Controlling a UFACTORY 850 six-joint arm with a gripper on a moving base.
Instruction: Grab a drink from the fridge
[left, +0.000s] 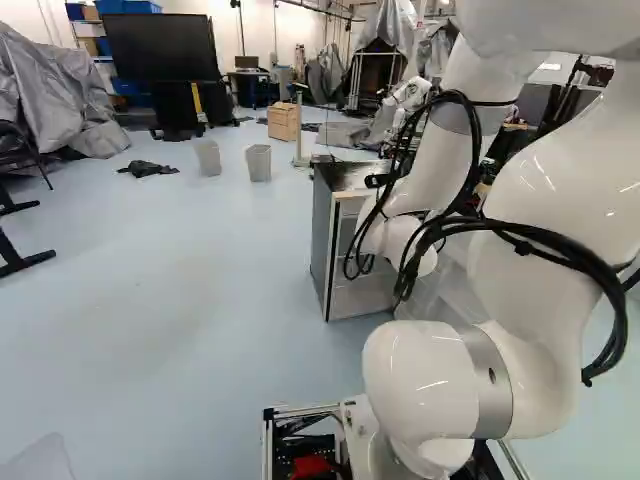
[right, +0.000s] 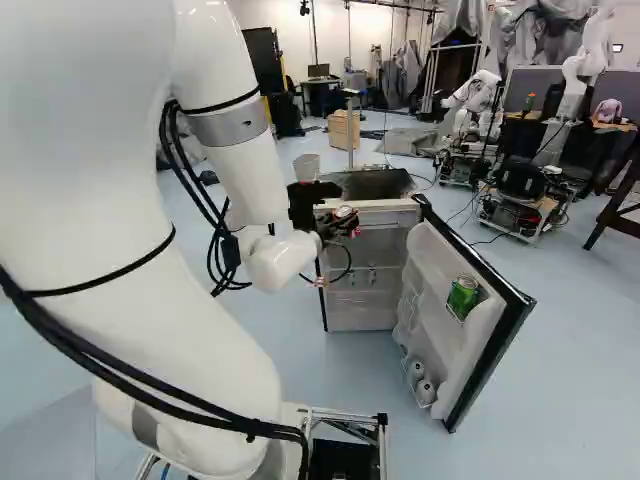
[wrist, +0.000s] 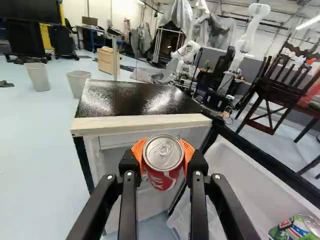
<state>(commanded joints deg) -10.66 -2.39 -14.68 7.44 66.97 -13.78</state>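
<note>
Gripper (wrist: 163, 156) closed on red drink can (wrist: 162, 175), orange pads pressing it from both sides. Can is held at the open front of the fridge (wrist: 132, 100), near its top edge. Grasp done; removal from the shelves judged complete. Green can (right: 463, 297) sits in the open door (right: 440, 262). Remaining, presumably: carry clear, perhaps close up.

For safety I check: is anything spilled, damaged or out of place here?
No spill or damage shows. The fridge door hangs wide open, though the end effector grips the red can. Oddly, a dark crumpled thing lies on the floor.
</note>
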